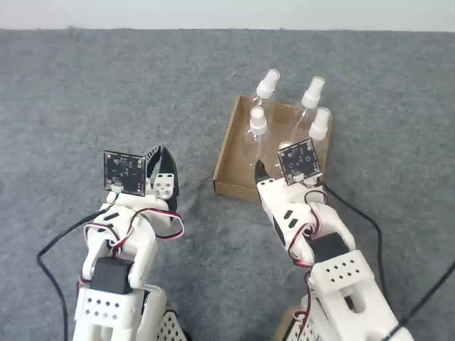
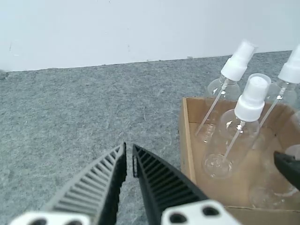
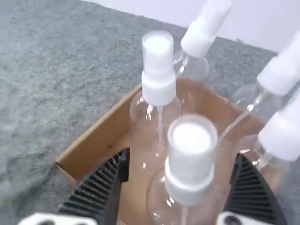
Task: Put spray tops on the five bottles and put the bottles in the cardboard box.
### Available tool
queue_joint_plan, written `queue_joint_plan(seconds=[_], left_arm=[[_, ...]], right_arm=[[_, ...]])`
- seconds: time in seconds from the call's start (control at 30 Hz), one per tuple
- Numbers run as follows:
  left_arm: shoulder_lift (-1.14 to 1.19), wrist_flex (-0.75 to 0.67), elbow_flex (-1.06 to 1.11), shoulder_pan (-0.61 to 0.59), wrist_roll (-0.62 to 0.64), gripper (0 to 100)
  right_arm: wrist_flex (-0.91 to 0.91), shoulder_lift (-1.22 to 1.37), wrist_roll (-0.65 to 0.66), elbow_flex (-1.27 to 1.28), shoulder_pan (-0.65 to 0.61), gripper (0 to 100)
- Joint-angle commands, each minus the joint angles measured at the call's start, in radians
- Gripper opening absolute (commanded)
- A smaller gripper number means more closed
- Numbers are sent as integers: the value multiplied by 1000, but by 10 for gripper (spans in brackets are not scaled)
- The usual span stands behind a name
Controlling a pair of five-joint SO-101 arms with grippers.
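Bottles point(image 1: 257, 122) with spray tops stand in the cardboard box point(image 1: 226, 153), upper right. Our right gripper point(image 3: 182, 161) sits released around the fifth bottle point(image 3: 190, 140). We judge gripping it comes next. Our left gripper point(image 2: 130, 154) is clenched, empty.

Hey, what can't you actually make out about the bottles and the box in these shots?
High view: the fifth bottle is mostly hidden under the right arm's camera board; just its top peeks out.
Right wrist view: whether the open right pincer touches that bottle; its body is cut off by the frame edge.
Left wrist view: the cardboard box runs off the edge, so its bottles cannot be counted.
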Motion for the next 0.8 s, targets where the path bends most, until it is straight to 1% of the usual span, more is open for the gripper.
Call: queue_joint_plan(seconds=[0.0, 0.17, 0.5, 0.63, 0.77], left_arm=[[-15, -14, -13, -5, 8, 11], [-17, -12, -13, -5, 6, 11], [-20, -12, -15, -12, 6, 11], [-21, 3, -41, -17, 5, 11], [-21, 38, -71, -17, 6, 11]], right_arm=[[125, -42, 8, -198, -1, 278], [265, -42, 14, -358, -1, 278], [499, -44, 14, -575, 1, 278], [604, -59, 14, -620, 2, 278], [684, -166, 20, -620, 2, 268]])
